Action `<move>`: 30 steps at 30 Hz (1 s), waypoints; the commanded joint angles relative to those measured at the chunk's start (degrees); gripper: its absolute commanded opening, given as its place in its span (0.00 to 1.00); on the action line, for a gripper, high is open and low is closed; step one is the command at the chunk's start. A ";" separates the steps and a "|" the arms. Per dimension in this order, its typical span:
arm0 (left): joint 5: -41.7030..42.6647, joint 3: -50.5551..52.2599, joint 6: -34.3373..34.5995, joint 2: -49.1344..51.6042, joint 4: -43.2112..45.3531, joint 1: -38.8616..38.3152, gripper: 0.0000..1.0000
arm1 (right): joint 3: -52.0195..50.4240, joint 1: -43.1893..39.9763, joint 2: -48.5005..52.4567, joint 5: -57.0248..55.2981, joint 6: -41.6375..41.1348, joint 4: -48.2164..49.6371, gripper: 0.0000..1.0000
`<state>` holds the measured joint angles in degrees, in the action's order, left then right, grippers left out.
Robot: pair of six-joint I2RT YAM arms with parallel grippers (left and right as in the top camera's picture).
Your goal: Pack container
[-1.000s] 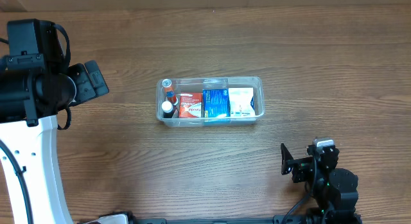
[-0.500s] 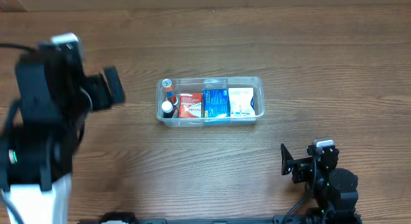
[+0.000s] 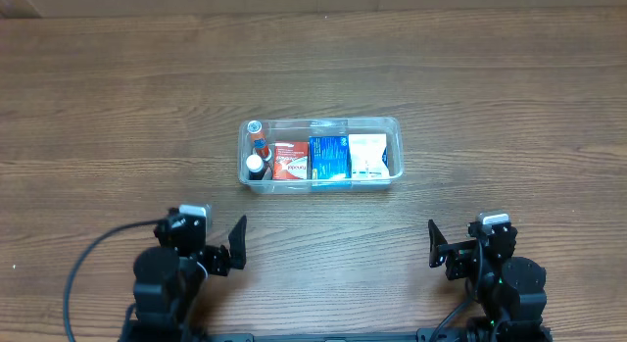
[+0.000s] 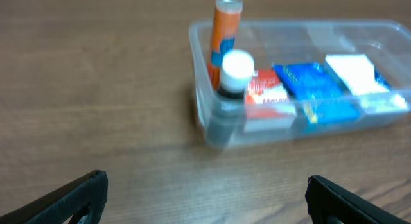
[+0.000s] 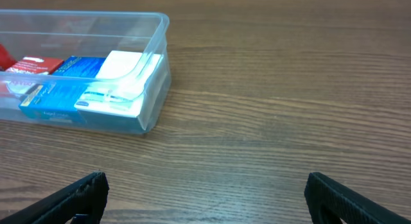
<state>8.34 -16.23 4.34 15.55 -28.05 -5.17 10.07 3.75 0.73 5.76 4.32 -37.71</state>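
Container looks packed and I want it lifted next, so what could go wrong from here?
The orange tube stands upright, higher than the rim of the container, beside the white-capped bottle; a jolt might tip it out. The clear walls look smooth, so a pinch on one end could slip.

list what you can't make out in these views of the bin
- Print on the red box, blue box and white box: too small overhead, blurred in the left wrist view.
- Lower body of the white-capped bottle: smeared behind the container wall, left wrist view.
- Container's left end: cut off by the frame edge in the right wrist view.
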 commanded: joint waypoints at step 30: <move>1.77 8.59 -0.96 -15.32 1.25 -0.22 1.00 | -0.81 -0.28 -0.57 0.37 0.22 -0.57 1.00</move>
<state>9.45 -7.86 4.27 0.95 -27.16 -5.19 10.07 3.75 0.73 5.76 4.34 -37.74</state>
